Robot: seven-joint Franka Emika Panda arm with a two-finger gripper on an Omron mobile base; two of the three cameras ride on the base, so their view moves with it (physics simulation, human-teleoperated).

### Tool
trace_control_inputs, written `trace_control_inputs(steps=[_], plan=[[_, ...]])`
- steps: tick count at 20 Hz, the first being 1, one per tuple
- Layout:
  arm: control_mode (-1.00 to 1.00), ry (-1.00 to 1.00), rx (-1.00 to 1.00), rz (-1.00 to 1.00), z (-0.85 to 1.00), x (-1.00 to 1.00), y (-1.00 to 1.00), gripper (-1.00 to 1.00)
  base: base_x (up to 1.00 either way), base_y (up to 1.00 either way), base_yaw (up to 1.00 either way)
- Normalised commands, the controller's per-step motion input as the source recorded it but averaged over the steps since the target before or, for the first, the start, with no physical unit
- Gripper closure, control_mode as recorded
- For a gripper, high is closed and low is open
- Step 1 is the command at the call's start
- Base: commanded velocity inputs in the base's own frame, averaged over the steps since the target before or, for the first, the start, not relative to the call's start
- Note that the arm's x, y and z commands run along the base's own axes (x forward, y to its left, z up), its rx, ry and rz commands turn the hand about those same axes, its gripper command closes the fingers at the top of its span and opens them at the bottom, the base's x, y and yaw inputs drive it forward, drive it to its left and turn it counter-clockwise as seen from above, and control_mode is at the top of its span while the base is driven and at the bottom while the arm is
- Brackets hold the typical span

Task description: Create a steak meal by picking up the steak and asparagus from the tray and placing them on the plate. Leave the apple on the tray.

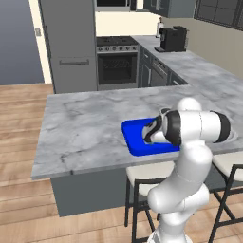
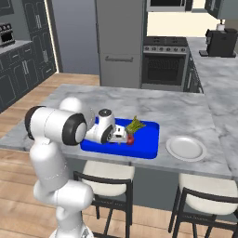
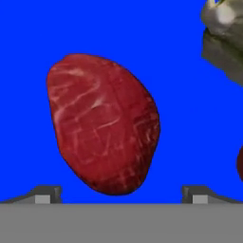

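Observation:
The steak (image 3: 104, 126), a dark red marbled oval, lies flat on the blue tray (image 3: 28, 38) right below my hand. My gripper (image 3: 121, 194) is open, its fingertips (image 3: 47, 193) spread wider than the steak and just above it, not touching. The asparagus (image 3: 223, 40) lies on the tray at the upper right of the hand view, and a sliver of the apple (image 3: 240, 163) shows at the right edge. From the right base view, the gripper (image 2: 122, 137) hangs low over the tray (image 2: 146, 145) beside the asparagus (image 2: 135, 124). The plate (image 2: 186, 148) sits empty to the tray's right.
The tray (image 1: 135, 140) sits near the front edge of a grey marble island (image 1: 80, 128). Two stools (image 2: 204, 195) stand under that edge. My own arm hides part of the tray in the left base view. A coffee machine (image 1: 172, 39) stands on the far counter.

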Motion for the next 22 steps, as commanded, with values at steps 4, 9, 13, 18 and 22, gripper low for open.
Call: trace_control_inputs(steps=[4, 9, 13, 18, 22], plan=[[-1.00, 0.00, 0.00, 0.00, -0.17, 0.40, 0.00, -1.00, 0.00, 0.00, 0.00], [-1.00, 0.00, 0.00, 0.00, -0.18, 0.40, 0.00, -1.00, 0.00, 0.00, 0.00], [-1.00, 0.00, 0.00, 0.00, -0.50, 0.20, 0.00, 1.00, 0.00, 0.00, 0.00], [-1.00, -0.05, 0.04, 0.01, -0.21, -0.15, -0.08, 1.00, 0.00, 0.00, 0.00], [-1.00, -0.08, 0.11, 0.00, 0.27, -0.38, -0.18, 1.00, 0.00, 0.00, 0.00]])
